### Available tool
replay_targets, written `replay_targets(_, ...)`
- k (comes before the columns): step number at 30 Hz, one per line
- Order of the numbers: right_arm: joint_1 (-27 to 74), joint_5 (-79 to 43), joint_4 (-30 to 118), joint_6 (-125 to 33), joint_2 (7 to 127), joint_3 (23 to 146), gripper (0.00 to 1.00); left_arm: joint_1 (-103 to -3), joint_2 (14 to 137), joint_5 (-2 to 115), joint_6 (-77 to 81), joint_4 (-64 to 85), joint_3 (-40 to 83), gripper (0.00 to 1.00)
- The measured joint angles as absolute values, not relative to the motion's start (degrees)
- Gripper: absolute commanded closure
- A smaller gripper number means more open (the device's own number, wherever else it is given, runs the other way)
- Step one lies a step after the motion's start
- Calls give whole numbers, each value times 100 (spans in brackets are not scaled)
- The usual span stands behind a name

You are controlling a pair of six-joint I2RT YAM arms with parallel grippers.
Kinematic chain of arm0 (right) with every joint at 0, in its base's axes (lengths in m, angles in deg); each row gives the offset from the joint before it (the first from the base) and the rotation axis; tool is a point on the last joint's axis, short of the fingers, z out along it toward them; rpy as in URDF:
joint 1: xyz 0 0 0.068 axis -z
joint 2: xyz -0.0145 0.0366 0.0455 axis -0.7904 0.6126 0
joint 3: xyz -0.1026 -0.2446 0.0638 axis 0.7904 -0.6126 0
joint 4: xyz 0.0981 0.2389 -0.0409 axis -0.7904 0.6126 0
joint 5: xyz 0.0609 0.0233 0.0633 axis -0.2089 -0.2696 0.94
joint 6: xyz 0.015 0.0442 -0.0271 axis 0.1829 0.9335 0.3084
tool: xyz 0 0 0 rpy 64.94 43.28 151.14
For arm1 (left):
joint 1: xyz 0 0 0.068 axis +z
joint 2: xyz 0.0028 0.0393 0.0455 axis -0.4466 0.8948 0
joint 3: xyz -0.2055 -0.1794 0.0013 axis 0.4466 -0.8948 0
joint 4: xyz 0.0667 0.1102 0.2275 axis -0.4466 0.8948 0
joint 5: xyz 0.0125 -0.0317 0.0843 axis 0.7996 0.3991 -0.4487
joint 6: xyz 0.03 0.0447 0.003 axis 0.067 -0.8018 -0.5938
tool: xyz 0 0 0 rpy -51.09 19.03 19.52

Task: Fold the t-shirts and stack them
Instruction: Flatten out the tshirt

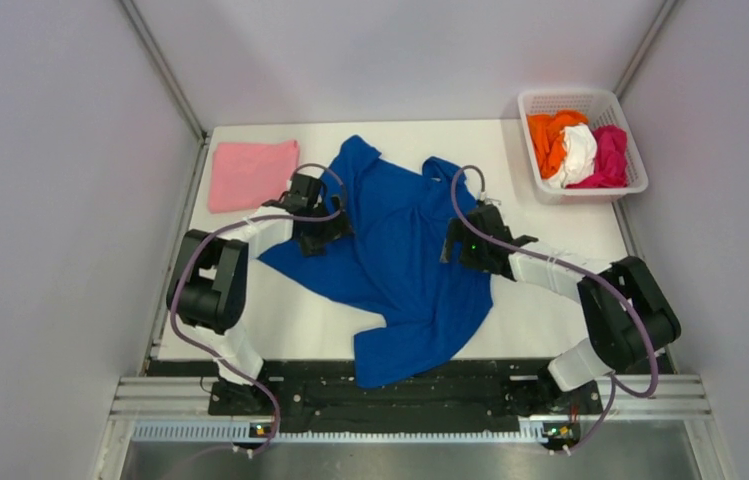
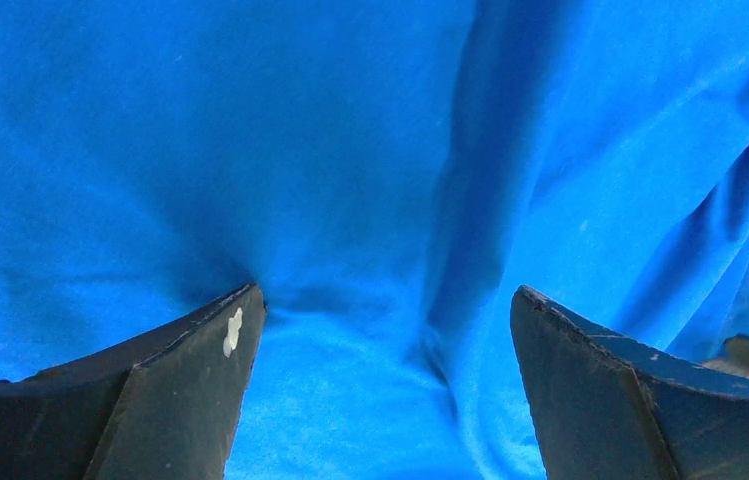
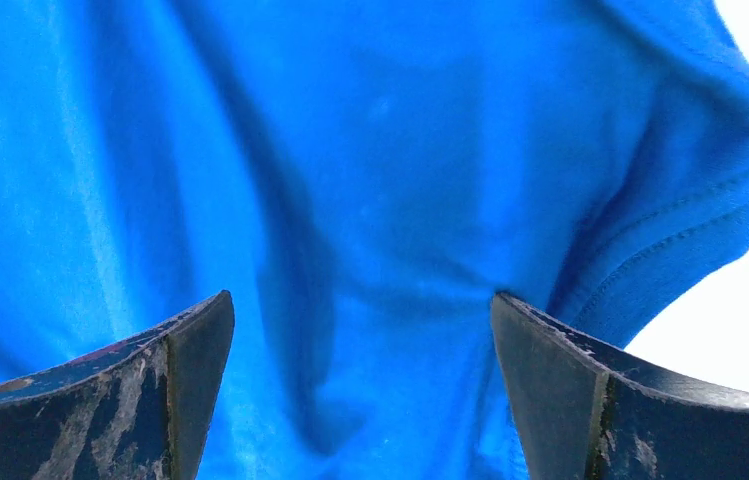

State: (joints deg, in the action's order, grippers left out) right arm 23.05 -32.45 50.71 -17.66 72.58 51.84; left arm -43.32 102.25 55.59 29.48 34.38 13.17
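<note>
A royal-blue t-shirt lies spread and rumpled across the middle of the white table, its lower end hanging over the near edge; no print shows. My left gripper is open, pressed down on the shirt's left side, blue cloth between its fingers. My right gripper is open on the shirt's right side, by a hemmed edge. A folded light pink t-shirt lies at the back left. Orange, white and magenta t-shirts are bunched in the basket.
The white lattice basket stands at the back right corner of the table. Grey walls close in the left, right and back. The black arm-mount rail runs along the near edge.
</note>
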Motion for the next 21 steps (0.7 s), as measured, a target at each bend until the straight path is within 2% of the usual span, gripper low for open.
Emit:
replay_targets(7,3234,-3267,4809,-1903,7437,5269,1,-4502,9303,5666,3254,2839,62,2)
replay_targets(15,3991,-3232,4815,-2310,8432,6354,1,-6085,8287,5758,4056,2944,-991,2)
replay_targets(21,4364,-3232,4988,-2581,8583,6592,1,-6592,7775,5727,4386,3676,-1245,1)
